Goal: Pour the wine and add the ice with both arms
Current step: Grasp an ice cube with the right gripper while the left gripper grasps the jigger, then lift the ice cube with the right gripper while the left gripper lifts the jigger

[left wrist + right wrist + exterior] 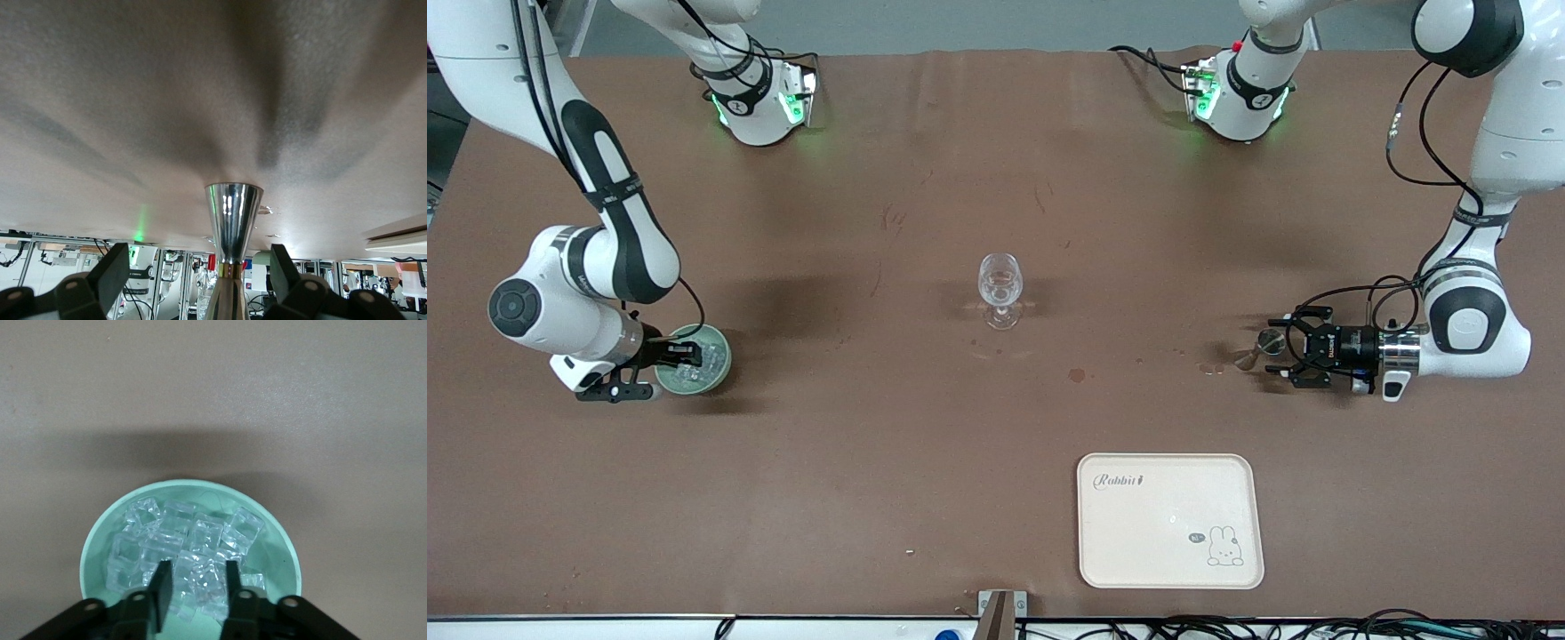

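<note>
Meanwhile, right end effector [195, 590] amid ice [190, 550]

In the left wrist view the silver measuring cup [230, 227] is cut off at its lower cone by the picture's edge. The right gripper [195, 587] hides part of the ice [187, 553] and the green bowl [100, 540], whose nearest rim the edge cuts off.

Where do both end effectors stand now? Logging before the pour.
Left end effector: open around a shiny metal double-cone jigger.
Right end effector: half open and closing, fingers down among clear ice cubes in a mint-green bowl.
</note>
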